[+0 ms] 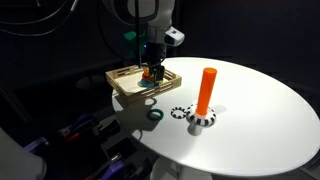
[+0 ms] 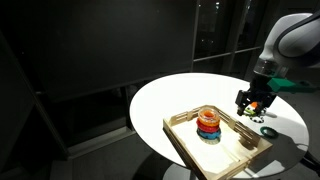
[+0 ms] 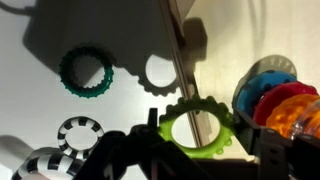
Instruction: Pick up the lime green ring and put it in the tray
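Danger of a miss at the rim. Small flat lime green ring with a toothed outline [image 3: 197, 128] clenched in the gripper [image 2: 252, 104], apparently clear of the surface, judging by a ring-shaped shadow lying apart from it in the wrist view. Hanging just beside the low raised rim of the shallow square light-wood tray [image 3: 178, 55], mostly on the tray side, with one part perhaps over the rim line itself; hard to tell exactly.

If released here, could land on the rim, tip, and roll out onto the round white tabletop [image 1: 260, 110]. Tray [image 1: 118, 82] sitting close to the tabletop edge in an exterior view, so a rolling ring could even go off that edge and be lost.

Second danger inside the tray: stack of red, orange and blue plastic rings [image 2: 209, 124] near the gripper. Moving too far inward or too low could knock this stack or catch a finger on it.

Outside the rim, dark teal-green toothed ring [image 3: 85, 73] and black-and-white checkered ring [image 3: 80, 135] lying on the tabletop; a bounced ring could end among them. Safer to carry the ring more toward the bare tray floor, then lower before opening.
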